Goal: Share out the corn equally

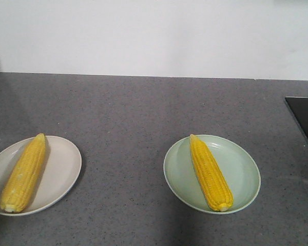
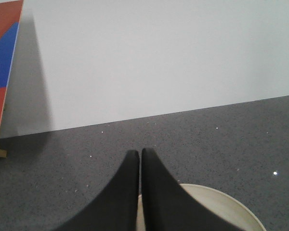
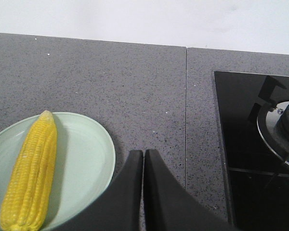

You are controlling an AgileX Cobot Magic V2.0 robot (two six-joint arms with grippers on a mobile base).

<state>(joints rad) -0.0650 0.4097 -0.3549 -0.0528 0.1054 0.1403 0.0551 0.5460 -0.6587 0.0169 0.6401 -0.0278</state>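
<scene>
One cob of corn [image 1: 24, 173] lies lengthwise on a cream plate [image 1: 61, 171] at the front left of the grey counter. A second cob of corn [image 1: 210, 172] [image 3: 30, 177] lies on a pale green plate [image 1: 241, 169] [image 3: 84, 163] at the front right. My left gripper [image 2: 139, 153] is shut and empty, short of the cream plate [image 2: 221, 207]; the cob there is hidden in that view. Just right of the green plate, my right gripper [image 3: 143, 154] is shut on nothing, over bare counter. Neither arm appears in the front view.
A black glass hob [image 3: 250, 144] [image 1: 305, 118] with a burner ring [image 3: 279, 130] sits at the right. A seam [image 3: 186, 110] runs across the counter. A white wall stands behind, and a red and blue board [image 2: 2, 62] leans at the far left.
</scene>
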